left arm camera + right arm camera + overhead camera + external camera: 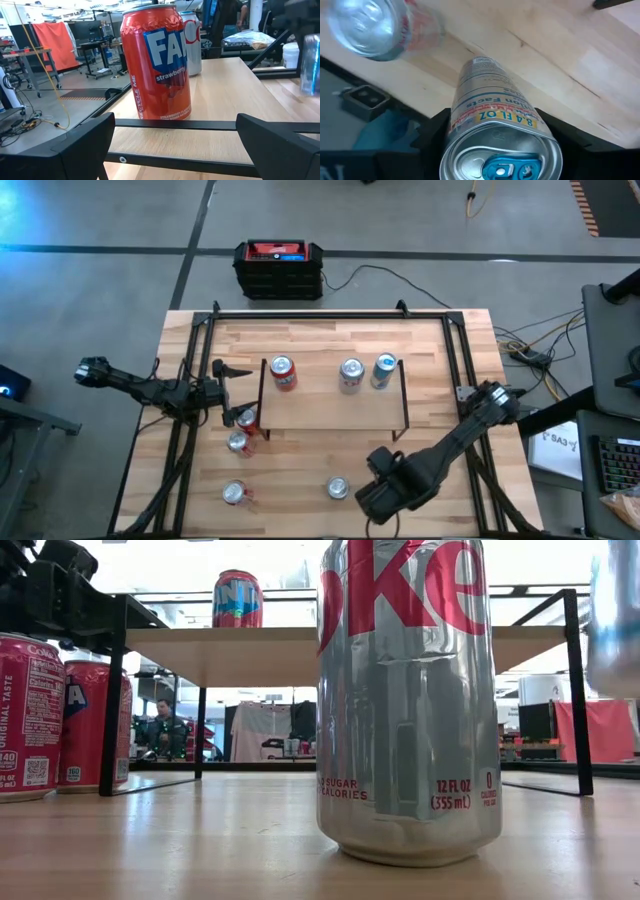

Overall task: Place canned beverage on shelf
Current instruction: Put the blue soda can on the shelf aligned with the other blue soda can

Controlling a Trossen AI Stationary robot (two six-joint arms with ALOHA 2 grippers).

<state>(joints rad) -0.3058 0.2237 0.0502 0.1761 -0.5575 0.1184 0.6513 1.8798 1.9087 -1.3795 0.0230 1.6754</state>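
From above, the right hand (385,490) is sitting at the surface's (440,360) front edge, well short of the shelf (330,412); the left hand (222,392) is waiting released by the shelf's left end. Its wrist view shows it clenched on a slim can (495,135), so lift it straight up, keep it upright, and clear the shelf edge.
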